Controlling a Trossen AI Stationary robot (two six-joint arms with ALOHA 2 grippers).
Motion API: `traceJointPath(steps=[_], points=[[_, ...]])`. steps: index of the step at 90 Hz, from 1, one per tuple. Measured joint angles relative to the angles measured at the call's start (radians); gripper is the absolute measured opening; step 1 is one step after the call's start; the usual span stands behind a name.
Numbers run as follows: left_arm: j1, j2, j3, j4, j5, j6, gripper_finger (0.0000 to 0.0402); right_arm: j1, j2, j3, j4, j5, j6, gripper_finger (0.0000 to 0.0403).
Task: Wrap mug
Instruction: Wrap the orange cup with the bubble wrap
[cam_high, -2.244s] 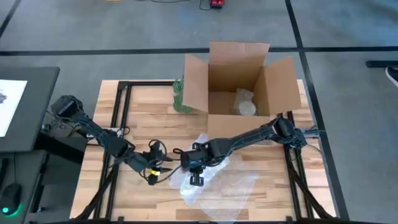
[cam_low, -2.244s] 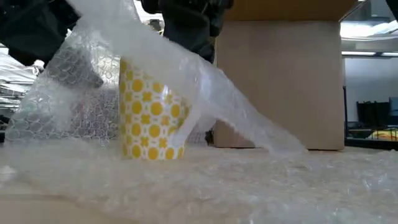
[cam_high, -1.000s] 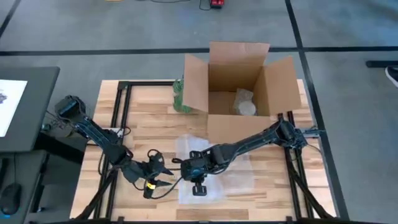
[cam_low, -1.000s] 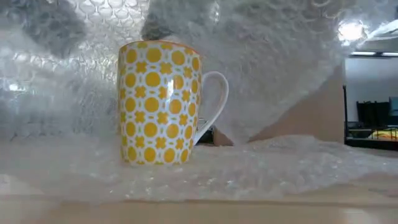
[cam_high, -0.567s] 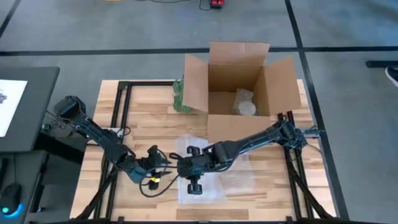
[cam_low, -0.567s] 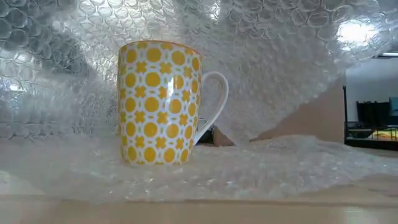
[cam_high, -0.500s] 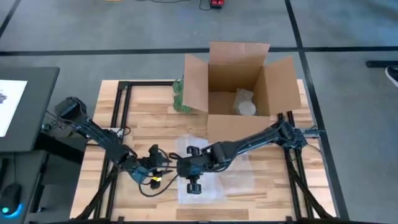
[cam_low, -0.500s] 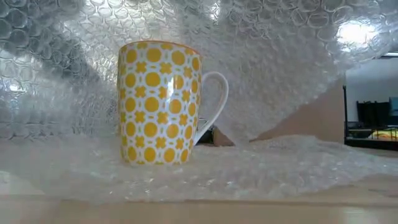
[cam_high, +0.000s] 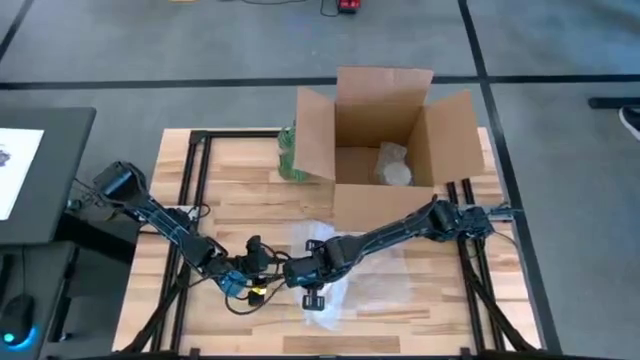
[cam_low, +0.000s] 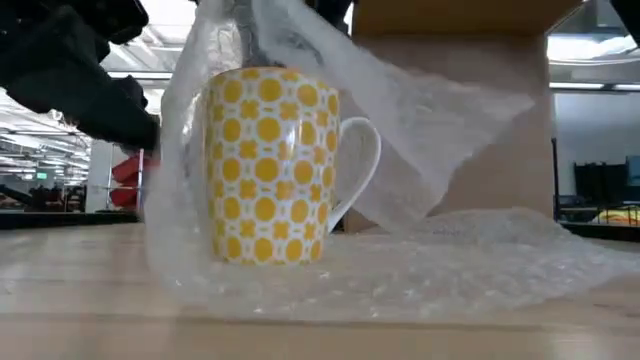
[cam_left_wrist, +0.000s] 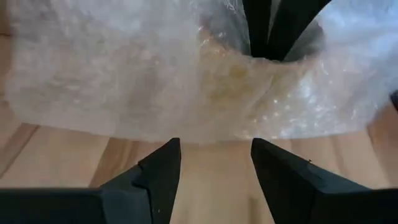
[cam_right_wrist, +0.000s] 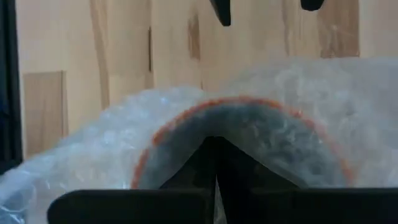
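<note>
Partly done: bubble wrap (cam_low: 430, 130) drapes over the mug (cam_low: 268, 165), pushed down into its mouth by the right gripper's closed fingers; beside it, left gripper (cam_left_wrist: 214, 163) fingers spread, empty.

— What sort of place is shown?

— A lab or workshop hall is suggested; a wooden table (cam_high: 250, 200) on a black metal frame is set on a grey floor (cam_high: 150, 60) marked with dark tape lines.

— What else is seen?

— Rows of ceiling lights (cam_low: 40, 160) are seen in the low view; a dark side desk (cam_high: 40, 150) and an open cardboard box (cam_high: 385, 140) are seen from above.
</note>
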Motion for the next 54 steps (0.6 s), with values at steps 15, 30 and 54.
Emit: traceJointPath(steps=[15,30,54], points=[[0.000,0.000,0.000,0.002,0.000,-0.002,0.0180,-0.010,0.028,-0.001,0.015,-0.035,-0.024,0.0000],[-0.001,0.000,0.000,0.004,0.001,-0.003,0.0180,-0.010,0.020,-0.003,0.022,-0.050,-0.034,0.0000],[-0.002,0.000,0.000,0.006,0.024,-0.004,0.0180,-0.002,-0.079,-0.008,0.005,-0.027,-0.035,0.0000]])
